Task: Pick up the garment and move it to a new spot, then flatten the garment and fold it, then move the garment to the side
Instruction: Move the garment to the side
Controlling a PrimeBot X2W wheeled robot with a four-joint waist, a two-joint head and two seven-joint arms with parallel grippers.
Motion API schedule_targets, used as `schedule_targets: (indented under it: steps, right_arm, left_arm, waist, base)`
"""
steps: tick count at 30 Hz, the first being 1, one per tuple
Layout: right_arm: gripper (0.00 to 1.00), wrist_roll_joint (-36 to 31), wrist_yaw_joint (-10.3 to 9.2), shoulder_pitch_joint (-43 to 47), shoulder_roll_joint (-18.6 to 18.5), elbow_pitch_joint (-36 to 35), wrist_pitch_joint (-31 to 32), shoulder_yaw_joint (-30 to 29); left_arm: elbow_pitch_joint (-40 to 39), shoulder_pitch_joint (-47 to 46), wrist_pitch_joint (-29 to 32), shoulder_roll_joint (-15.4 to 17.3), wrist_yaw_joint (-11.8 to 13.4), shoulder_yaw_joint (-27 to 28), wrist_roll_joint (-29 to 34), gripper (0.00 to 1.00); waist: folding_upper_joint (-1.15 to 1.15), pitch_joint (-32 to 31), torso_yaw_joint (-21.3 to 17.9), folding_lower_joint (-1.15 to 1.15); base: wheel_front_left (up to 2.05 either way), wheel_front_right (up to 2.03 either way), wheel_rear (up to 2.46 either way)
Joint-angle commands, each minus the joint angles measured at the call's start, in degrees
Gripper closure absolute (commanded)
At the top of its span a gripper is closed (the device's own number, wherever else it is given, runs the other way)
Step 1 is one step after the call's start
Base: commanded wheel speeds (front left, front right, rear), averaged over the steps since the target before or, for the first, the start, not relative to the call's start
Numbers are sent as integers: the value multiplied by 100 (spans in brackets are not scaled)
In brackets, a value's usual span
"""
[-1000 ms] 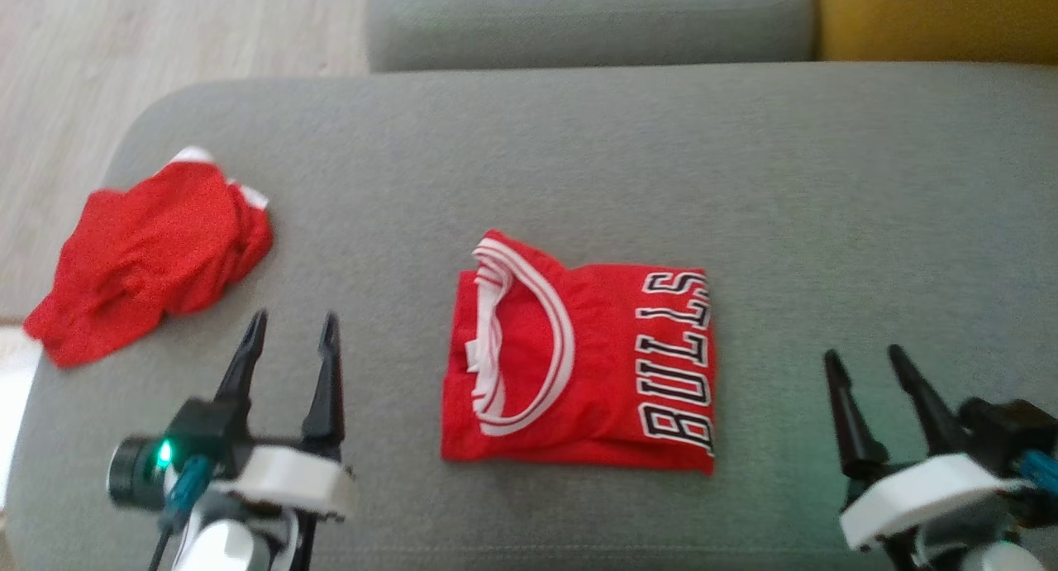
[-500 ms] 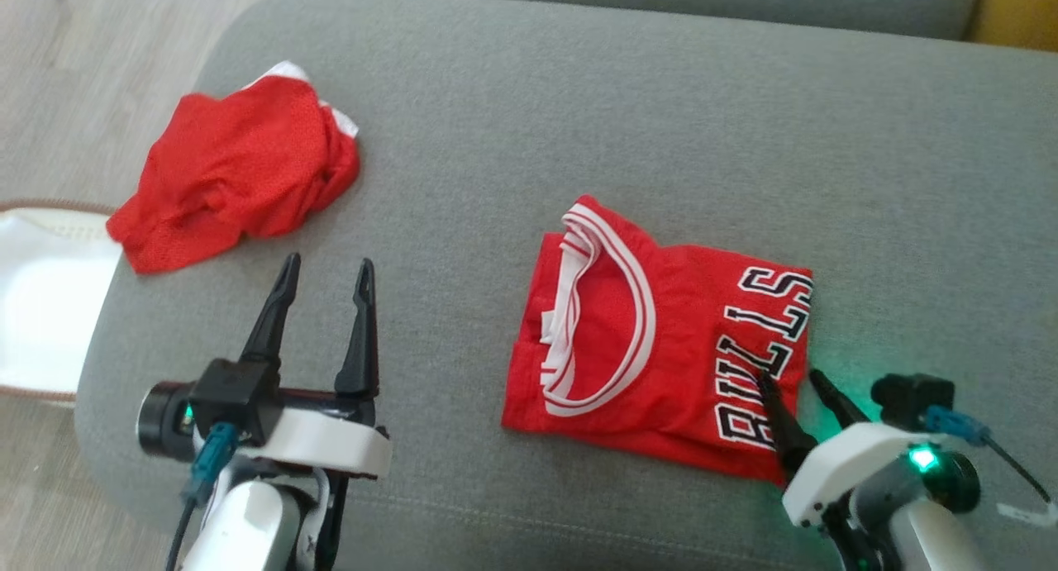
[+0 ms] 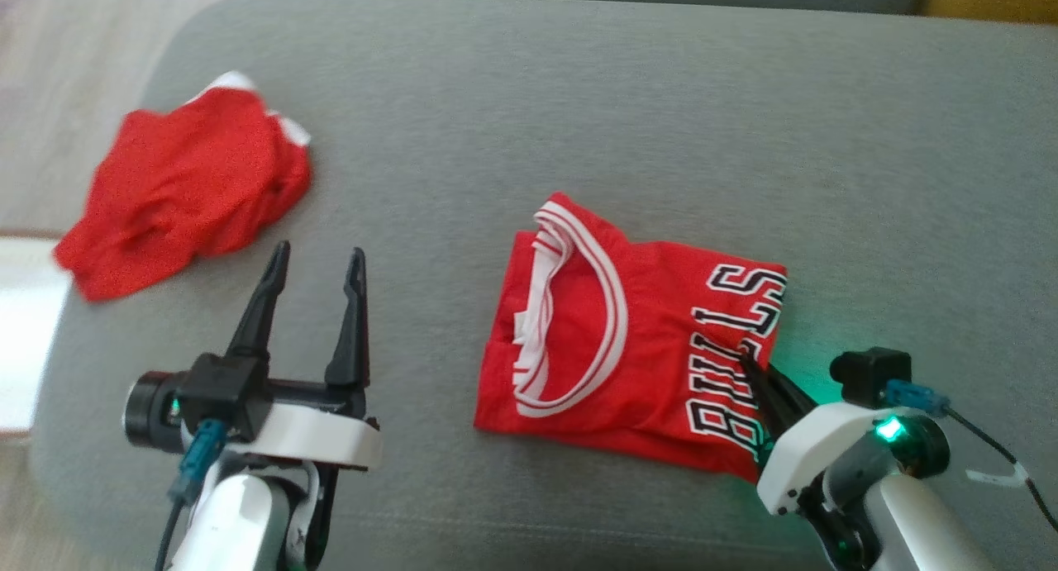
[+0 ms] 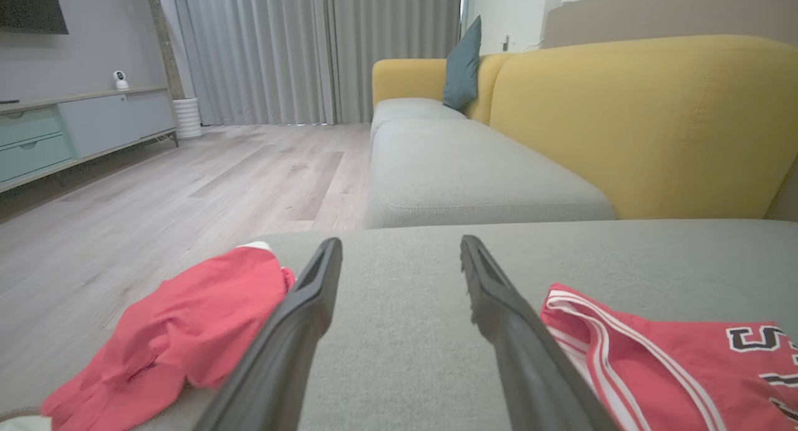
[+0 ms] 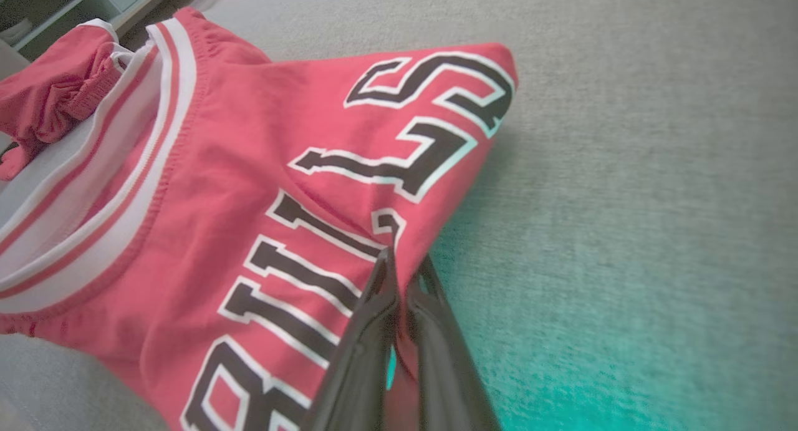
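Here, our right gripper (image 3: 752, 364) is pinched tight on the right edge of the folded red Bulls jersey (image 3: 612, 340), its two dark fingers pressed together beside the black lettering. In our right wrist view the fabric puckers up toward the tips of that gripper (image 5: 399, 262), between the letters and the edge of the fold. A green light (image 3: 889, 428) on the wrist tints the seat beside it. The jersey lies on the grey sofa seat (image 3: 579, 100), a little right of the middle, with its white-striped neckline turned toward our left. Our left gripper (image 3: 319, 253) hovers over bare seat with its fingers spread wide and nothing between them. It is between the jersey and a crumpled red garment (image 3: 182, 191), which lies near the seat's left end, well apart from the jersey. Past the seat, our left wrist view shows a wooden floor (image 4: 156, 188) and a yellow backrest (image 4: 623, 125).
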Motion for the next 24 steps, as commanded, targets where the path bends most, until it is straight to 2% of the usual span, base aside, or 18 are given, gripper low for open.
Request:
schedule_targets:
  steps: [1,13,19,24]
  right_arm:
    - [100,-26,-4,-69,-111,-199,-55,98]
    - [100,-108,-4,-781,-375,-278,-162,587]
    - [100,-59,-4,-1457,-649,40,-415,654]
    - [100,25,-4,-2062,-882,404,-725,430]
  left_arm:
    - [-227,-199,-68,24,-13,233,46,0]
    - [-289,-400,-69,19,-263,211,200,0]
    - [-283,-721,-67,55,-432,35,313,0]
    - [-339,-1086,-17,129,-556,-76,419,0]
  waist:
    - [0,-11,-236,0]
    - [0,377,-1769,0]
    - [0,824,-2235,0]
    - [0,1265,-2438,0]
  base:
    - [0,0,0]
    - [0,0,0]
    - [0,0,0]
    - [0,0,0]
